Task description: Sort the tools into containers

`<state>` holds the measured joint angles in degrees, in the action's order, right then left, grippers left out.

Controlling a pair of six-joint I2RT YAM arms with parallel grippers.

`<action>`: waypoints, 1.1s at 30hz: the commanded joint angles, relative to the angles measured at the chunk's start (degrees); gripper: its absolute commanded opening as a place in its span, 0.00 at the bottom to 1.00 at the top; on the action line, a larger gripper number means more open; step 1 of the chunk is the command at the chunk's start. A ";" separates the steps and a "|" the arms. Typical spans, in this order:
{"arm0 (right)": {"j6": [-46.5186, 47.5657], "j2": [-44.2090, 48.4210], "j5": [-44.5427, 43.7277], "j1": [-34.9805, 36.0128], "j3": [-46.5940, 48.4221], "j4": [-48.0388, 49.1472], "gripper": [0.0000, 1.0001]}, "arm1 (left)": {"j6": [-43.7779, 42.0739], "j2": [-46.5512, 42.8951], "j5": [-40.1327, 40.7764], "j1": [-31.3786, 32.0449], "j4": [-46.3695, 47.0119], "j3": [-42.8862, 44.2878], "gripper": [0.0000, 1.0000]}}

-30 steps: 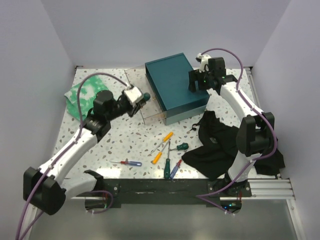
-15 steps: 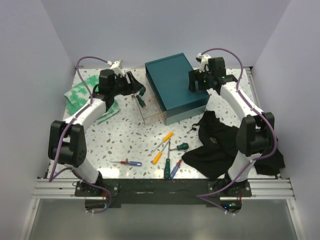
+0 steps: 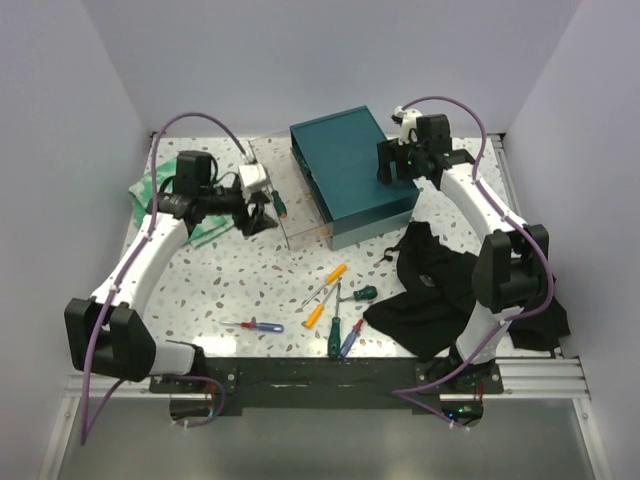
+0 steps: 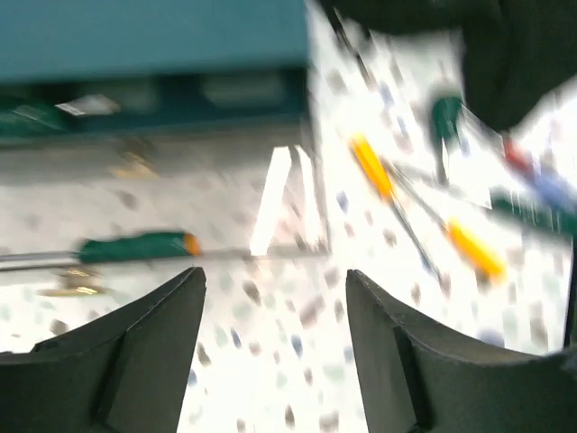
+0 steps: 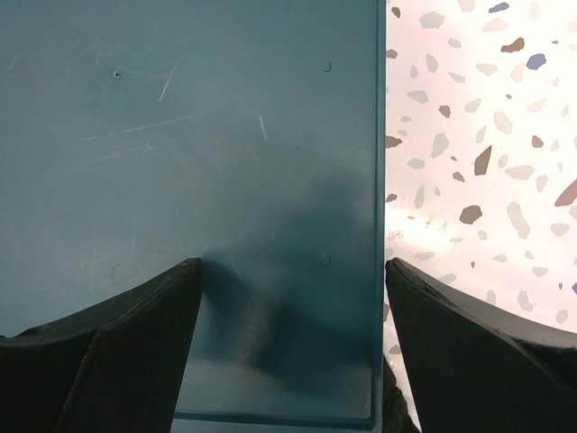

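Observation:
My left gripper (image 3: 260,214) is open and empty at the left side of the clear box (image 3: 302,236). A green-handled screwdriver (image 3: 282,205) lies in that box; it also shows in the blurred left wrist view (image 4: 135,246), beyond my open left gripper (image 4: 273,281). Several tools lie on the table in front: orange screwdrivers (image 3: 337,272) (image 3: 315,315), green ones (image 3: 333,336) (image 3: 363,293), and red-and-blue ones (image 3: 258,325) (image 3: 351,336). My right gripper (image 3: 393,166) is open and empty above the right edge of the dark-teal box (image 3: 345,165), whose top fills the right wrist view (image 5: 189,135) between its fingers (image 5: 293,271).
A black cloth (image 3: 440,290) lies at the right front, next to the loose tools. A green-white cloth (image 3: 160,190) lies at the back left under my left arm. The dark rail with the arm bases (image 3: 330,372) runs along the near edge. White walls close in the sides.
My left gripper carried the green-handled screwdriver to the clear box, let it go there and drew back to the left, now open. The right arm has not moved.

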<state>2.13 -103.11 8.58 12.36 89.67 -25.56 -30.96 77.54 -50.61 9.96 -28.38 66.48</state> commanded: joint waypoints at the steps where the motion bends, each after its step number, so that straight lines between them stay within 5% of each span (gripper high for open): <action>1: -0.72 -1.39 1.00 0.12 1.82 -0.28 0.86 | -49.46 1.48 2.78 2.87 -37.16 -3.43 0.67; 5: -0.46 -1.57 0.65 0.12 2.35 -0.45 0.86 | -58.77 -2.38 9.47 5.94 -38.61 -13.18 0.67; 12: 0.42 -0.78 0.04 0.21 1.74 -0.63 0.86 | -54.83 -9.16 14.48 14.03 -27.97 -24.55 0.69; 19: 0.68 -0.34 -0.14 0.12 2.00 -1.16 0.86 | -48.85 -5.74 21.33 18.52 -19.10 -31.05 0.66; 23: 1.12 0.45 -0.40 0.12 1.30 -1.07 0.86 | -46.74 -2.23 25.20 20.10 -15.92 -32.38 0.54; 28: 1.21 1.16 -0.41 0.12 -0.19 -0.89 0.86 | -43.31 -0.28 24.16 19.67 -18.45 -27.30 0.00; 33: 1.12 0.46 -0.32 0.12 0.50 -0.72 0.86 | -47.36 -2.74 14.08 16.77 -27.60 -14.67 0.00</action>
<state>2.17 -103.74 8.73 12.36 90.39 -25.61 -76.58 76.69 -28.56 28.34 -50.24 40.40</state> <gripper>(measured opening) 0.856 0.172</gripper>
